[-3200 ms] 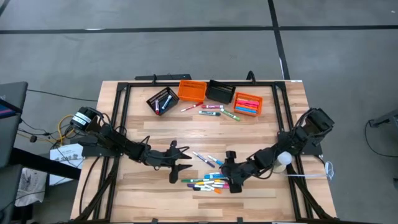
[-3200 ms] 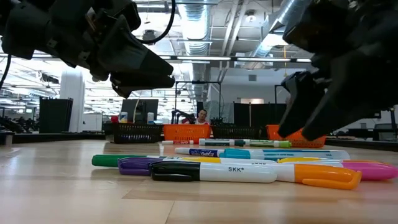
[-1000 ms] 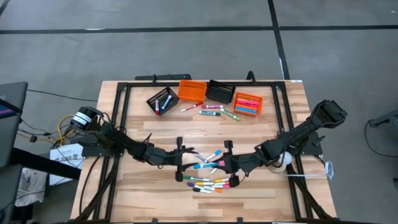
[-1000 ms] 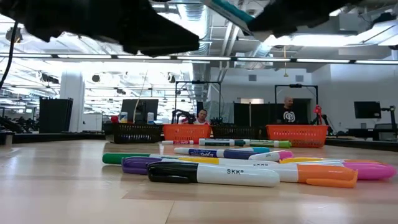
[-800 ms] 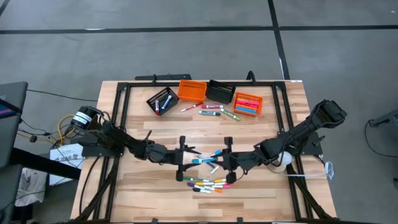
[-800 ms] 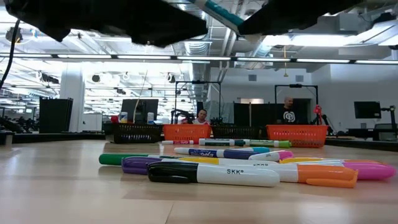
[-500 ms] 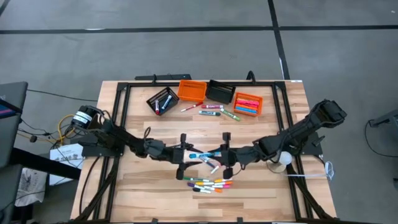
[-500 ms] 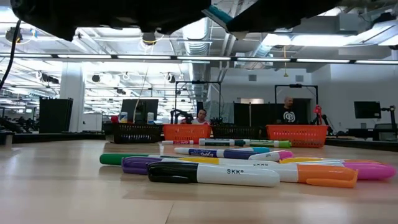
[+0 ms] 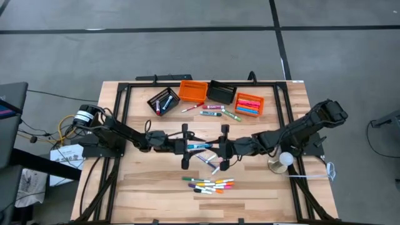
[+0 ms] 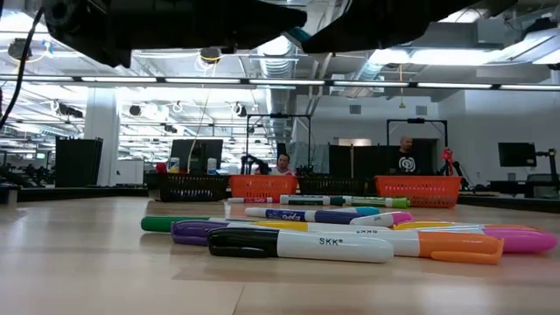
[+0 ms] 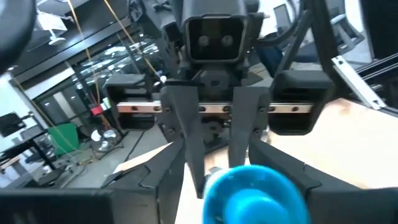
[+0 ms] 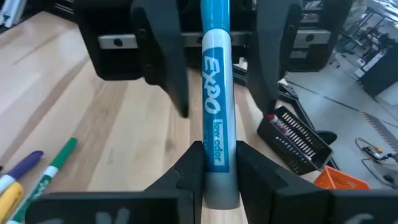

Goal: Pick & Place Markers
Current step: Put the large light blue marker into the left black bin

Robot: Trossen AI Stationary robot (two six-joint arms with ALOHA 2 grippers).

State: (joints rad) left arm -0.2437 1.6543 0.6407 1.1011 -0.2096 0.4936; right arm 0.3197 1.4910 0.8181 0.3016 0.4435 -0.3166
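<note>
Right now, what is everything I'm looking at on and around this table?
Blue marker: one, held level in the air between the two arms.
Loose markers: a mixed-colour cluster on the table's near side; a few under the arms; four by the bins.
Black bins: two at the far edge, the left one holding markers.
Orange bins: two at the far edge, the right one holding markers.
Table: one, wooden.
People: two, far off in the room behind.
Right tool: shut on the blue marker's end.
Left tool: facing it at the marker's other end, fingers spread on either side.
</note>
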